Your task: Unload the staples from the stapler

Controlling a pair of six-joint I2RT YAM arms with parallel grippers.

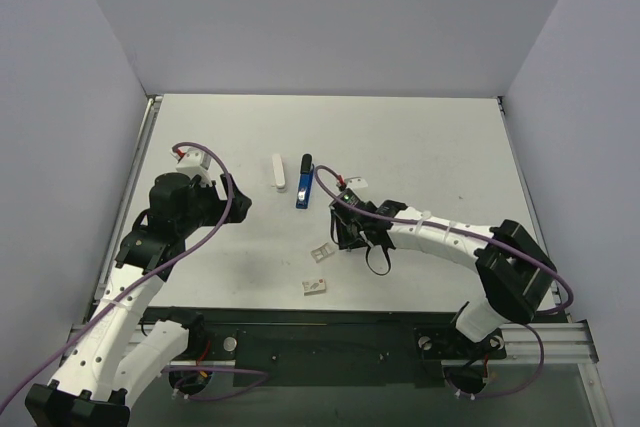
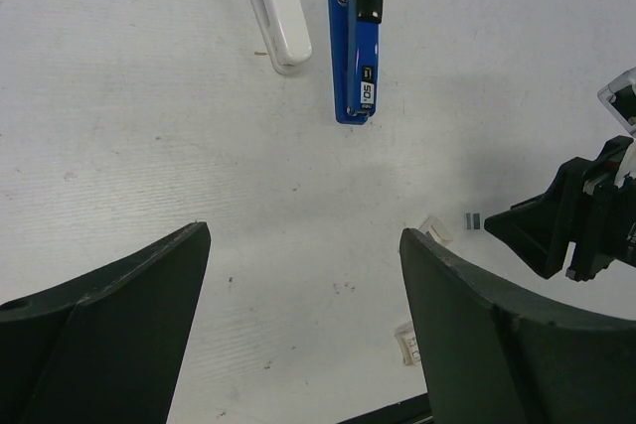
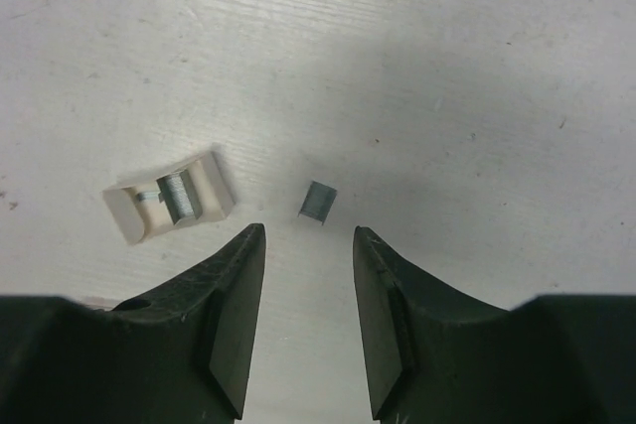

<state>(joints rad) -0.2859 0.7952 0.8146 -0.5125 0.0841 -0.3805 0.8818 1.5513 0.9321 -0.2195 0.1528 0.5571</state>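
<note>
Tabletop holds 2 staplers and 1 clump of staples.

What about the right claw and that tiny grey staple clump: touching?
Apart. In the right wrist view the staple clump lies just beyond the right gripper, a clear gap either side.

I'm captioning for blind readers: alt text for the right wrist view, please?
A short silvery clip of staples lies on the white table just beyond the two dark fingers of the right gripper, which stand apart with nothing between them. Left of it lies a small cream box holding more staples.
</note>
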